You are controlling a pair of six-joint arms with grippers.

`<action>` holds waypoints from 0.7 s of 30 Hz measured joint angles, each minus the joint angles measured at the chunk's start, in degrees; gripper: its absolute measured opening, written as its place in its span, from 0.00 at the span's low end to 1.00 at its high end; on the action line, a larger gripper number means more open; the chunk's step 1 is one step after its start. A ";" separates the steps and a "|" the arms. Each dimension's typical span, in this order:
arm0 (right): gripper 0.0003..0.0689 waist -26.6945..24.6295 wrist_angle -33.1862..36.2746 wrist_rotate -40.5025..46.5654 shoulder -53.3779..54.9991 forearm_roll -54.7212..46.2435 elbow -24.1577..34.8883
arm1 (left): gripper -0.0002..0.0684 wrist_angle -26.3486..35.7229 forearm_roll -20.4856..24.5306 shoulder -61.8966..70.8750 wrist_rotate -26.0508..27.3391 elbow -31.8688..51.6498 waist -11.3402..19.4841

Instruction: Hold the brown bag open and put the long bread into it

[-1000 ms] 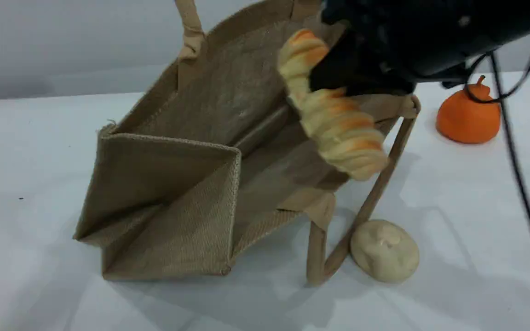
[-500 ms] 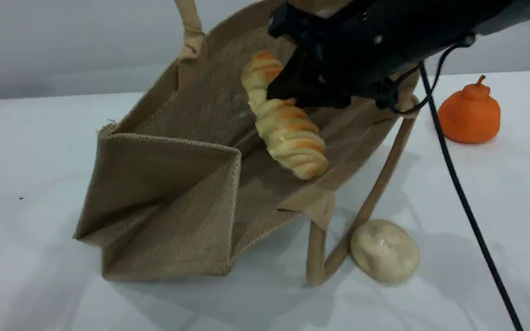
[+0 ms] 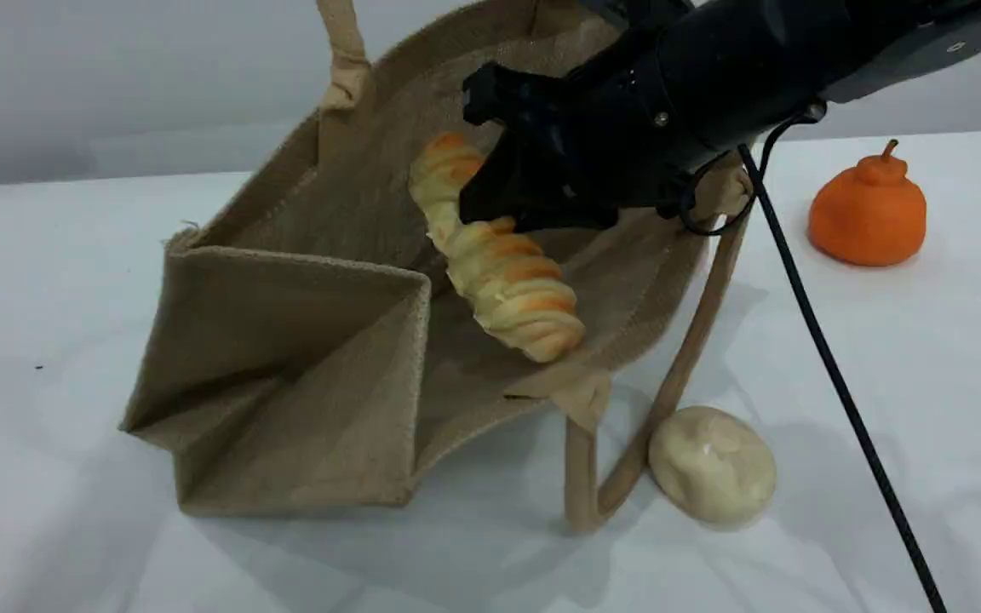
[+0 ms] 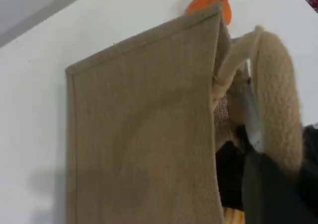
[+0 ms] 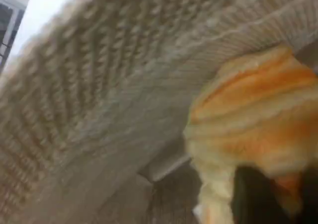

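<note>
Hanging mid-frame, the long bread (image 3: 499, 272) sits inside the brown bag (image 3: 303, 340). Whether the right gripper (image 3: 490, 217) clasps it, I cannot tell; the left gripper (image 4: 278, 194) is clenched. Next: let go.

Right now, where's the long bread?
Scene view: the long bread is inside the mouth of the brown bag, just right of centre, angled down, with the right gripper at its upper part; the cream bun lies outside, lower right.

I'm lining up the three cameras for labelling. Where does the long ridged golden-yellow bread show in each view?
Scene view: long ridged golden-yellow bread at centre, slanting down-right inside the mouth of the tan woven jute bag.
Left wrist view: only a sliver of orange-yellow at the bottom edge, probably the bread.
Right wrist view: fills the right half.
Shared landmark: the bag.
</note>
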 joint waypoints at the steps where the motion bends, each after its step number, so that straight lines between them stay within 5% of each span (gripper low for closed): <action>1: 0.30 0.00 0.25 0.00 -0.12 0.00 0.00 | 0.13 0.00 0.00 0.00 0.00 0.00 0.00; 8: 0.63 -0.16 2.71 1.40 -4.18 -2.25 0.06 | 0.13 0.00 0.00 0.00 -0.05 0.00 0.00; 14: 0.67 -1.46 3.59 8.19 -12.35 -15.43 0.06 | 0.13 0.00 0.00 0.33 -0.05 0.00 0.00; 21: 0.67 -8.69 10.41 26.38 -23.87 -36.65 0.06 | 0.13 -0.19 -2.15 1.97 -0.05 0.70 0.00</action>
